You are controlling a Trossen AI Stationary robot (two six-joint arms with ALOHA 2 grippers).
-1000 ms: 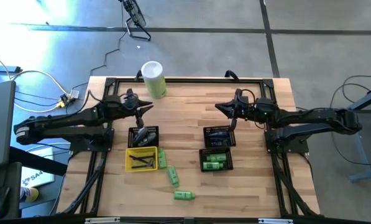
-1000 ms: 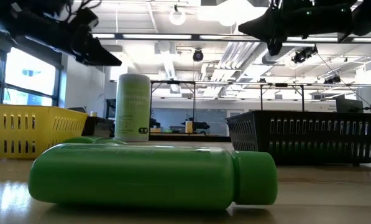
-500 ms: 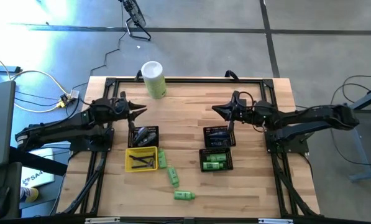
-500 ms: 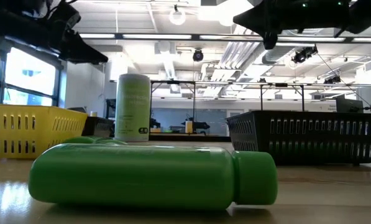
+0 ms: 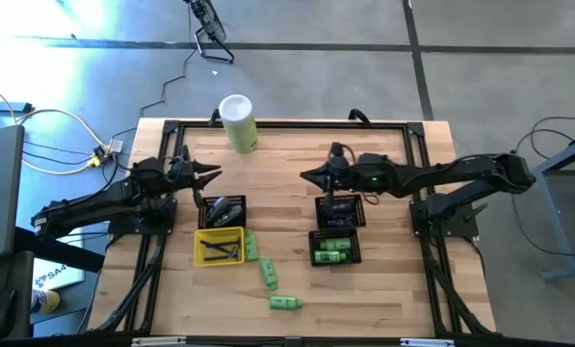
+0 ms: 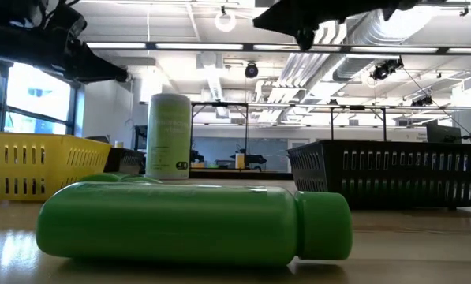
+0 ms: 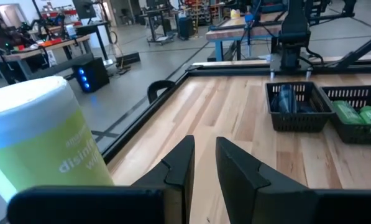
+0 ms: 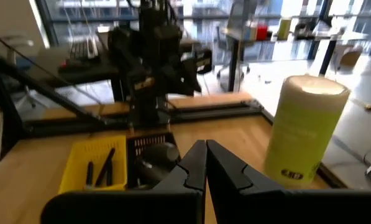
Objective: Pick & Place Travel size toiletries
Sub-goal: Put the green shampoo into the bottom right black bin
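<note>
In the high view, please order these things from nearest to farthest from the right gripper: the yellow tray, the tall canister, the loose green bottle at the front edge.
From the right gripper:
1. Tall canister, at the back of the table.
2. Yellow tray, toward the left arm's side.
3. Loose green bottle, by the front edge.

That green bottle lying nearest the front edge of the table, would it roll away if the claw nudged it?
Probably. The green bottle lies on its side and looks round-bodied, so a sideways push would likely roll it across the smooth wooden table. Its glossy surface may be a bit slippery to pinch. It looks like small plastic, so likely light and not fragile.
</note>
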